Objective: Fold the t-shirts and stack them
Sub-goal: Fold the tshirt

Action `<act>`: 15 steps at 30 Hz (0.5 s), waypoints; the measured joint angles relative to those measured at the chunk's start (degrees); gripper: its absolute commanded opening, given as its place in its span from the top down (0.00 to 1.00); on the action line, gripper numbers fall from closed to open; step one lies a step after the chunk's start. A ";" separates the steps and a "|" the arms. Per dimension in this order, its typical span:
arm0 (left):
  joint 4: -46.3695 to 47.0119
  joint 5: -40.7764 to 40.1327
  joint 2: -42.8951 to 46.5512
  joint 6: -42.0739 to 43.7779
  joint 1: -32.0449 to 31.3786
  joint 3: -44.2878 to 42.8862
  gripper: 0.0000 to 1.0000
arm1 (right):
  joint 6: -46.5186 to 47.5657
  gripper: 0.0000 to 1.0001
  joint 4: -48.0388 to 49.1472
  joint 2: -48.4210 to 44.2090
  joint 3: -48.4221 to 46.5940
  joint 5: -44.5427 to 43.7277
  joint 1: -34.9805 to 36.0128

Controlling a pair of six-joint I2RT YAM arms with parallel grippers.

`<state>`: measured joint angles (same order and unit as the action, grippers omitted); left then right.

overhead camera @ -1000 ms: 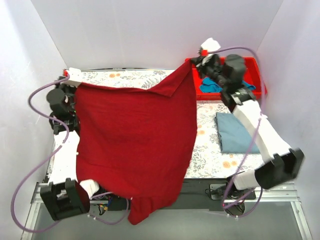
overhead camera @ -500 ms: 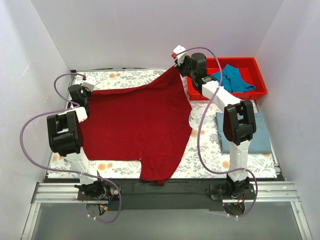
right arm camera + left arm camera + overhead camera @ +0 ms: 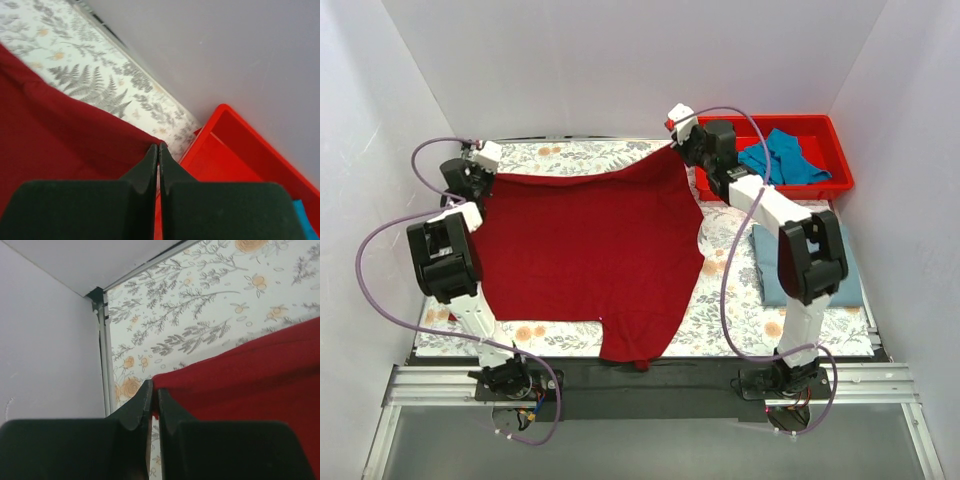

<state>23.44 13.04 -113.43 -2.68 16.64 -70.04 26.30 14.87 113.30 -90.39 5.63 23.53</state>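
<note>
The large dark red t-shirt lies spread over the flowered table, its lower end hanging over the near edge. My left gripper is shut on its far left corner near the back left of the table. My right gripper is shut on its far right corner, beside the red bin. The grey-blue t-shirt lies folded at the right, partly under my right arm. The teal-blue t-shirt lies crumpled in the bin.
The red plastic bin stands at the back right corner; its wall shows in the right wrist view. White walls close in the back and sides. The metal corner post stands just left of my left gripper.
Both grippers have carried the red shirt from hanging high down onto the table.
</note>
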 measured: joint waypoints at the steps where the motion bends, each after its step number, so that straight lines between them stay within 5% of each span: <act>1: -1.75 2.14 0.48 0.39 0.98 0.00 1.00 | -0.50 0.99 -0.11 -2.89 3.32 -0.15 0.48; 15: -25.57 24.59 4.42 14.88 10.43 -1.92 1.00 | -14.71 0.99 -11.91 -27.10 18.69 -0.09 4.50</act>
<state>-2.13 37.63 -109.01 12.21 27.07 -71.96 11.60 2.96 86.19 -71.70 5.54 28.03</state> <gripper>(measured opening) 0.029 0.020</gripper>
